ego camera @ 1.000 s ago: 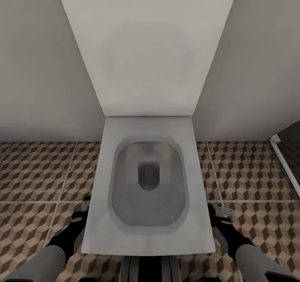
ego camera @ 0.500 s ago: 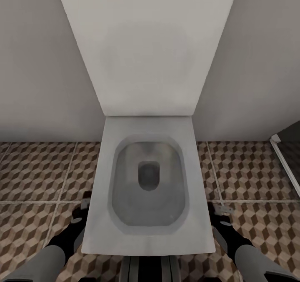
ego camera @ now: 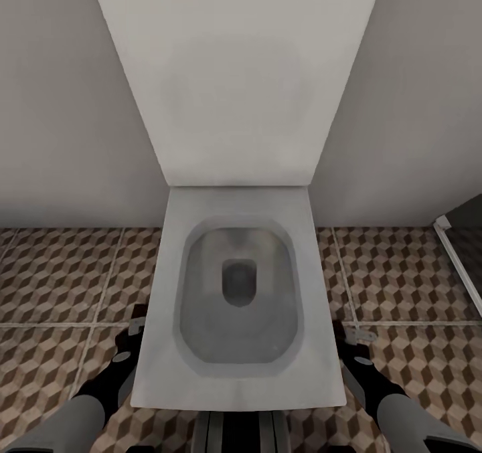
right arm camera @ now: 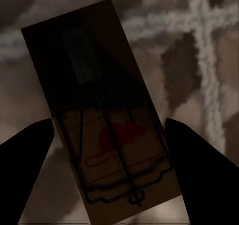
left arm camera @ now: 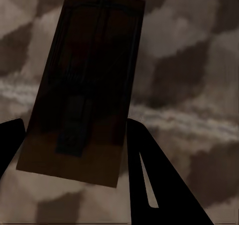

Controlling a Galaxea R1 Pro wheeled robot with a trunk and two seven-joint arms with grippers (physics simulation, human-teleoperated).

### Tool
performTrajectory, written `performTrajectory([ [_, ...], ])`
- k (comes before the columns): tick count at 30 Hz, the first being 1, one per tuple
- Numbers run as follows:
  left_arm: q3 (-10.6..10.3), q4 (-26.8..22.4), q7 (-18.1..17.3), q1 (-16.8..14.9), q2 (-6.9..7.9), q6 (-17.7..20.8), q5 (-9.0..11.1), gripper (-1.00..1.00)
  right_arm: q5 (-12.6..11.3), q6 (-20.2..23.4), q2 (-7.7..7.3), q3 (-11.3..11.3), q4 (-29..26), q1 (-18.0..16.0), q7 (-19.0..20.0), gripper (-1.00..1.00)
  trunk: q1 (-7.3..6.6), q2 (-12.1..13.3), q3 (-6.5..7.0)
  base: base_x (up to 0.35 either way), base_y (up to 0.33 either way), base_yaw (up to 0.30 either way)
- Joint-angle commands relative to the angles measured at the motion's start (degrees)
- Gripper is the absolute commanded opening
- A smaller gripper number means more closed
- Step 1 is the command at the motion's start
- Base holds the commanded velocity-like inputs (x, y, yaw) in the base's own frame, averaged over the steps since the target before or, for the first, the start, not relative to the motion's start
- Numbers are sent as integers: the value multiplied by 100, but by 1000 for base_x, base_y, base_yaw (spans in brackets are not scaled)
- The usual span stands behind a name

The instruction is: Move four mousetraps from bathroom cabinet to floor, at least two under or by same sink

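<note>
Cube-patterned bathroom floor [ego camera: 60, 272] to left and right of a white toilet [ego camera: 237, 292], grey wall behind, dark shower-frame edge at far right. No sink or cabinet to go by.

Left hand [ego camera: 134, 336] low beside the toilet's left flank, right hand [ego camera: 353, 342] low beside its right flank, both close above the tiles. Left wrist view: one mousetrap [left arm camera: 82, 85] flat between the dark fingers [left arm camera: 149, 175], floor pattern behind it; seemingly gripped, though contact on the near finger hard to confirm. Right wrist view: a second mousetrap [right arm camera: 107, 110], spring wire and red mouse print facing the camera, lodged between the two fingers [right arm camera: 199, 175]; looks held too.

Risks from here, as a judgement:
- Releasing on this spot puts both traps beside the toilet, not under or next to a sink, so the sink condition could fail.
- Dropping from a tilt could flip a trap or slide it under the toilet's overhang, out of reach.
- Swinging either arm inward could knock the bowl's side and jar a trap loose.
- Two more traps unaccounted for.
</note>
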Motion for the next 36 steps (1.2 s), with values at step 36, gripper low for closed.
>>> performTrajectory([
  [36, -54, 491, 10, -2, -14, -45, 31, -100, -10, -208, 10, -28, 73, -3, 16, -100, -1, -1, -3, 0, 0, 0],
])
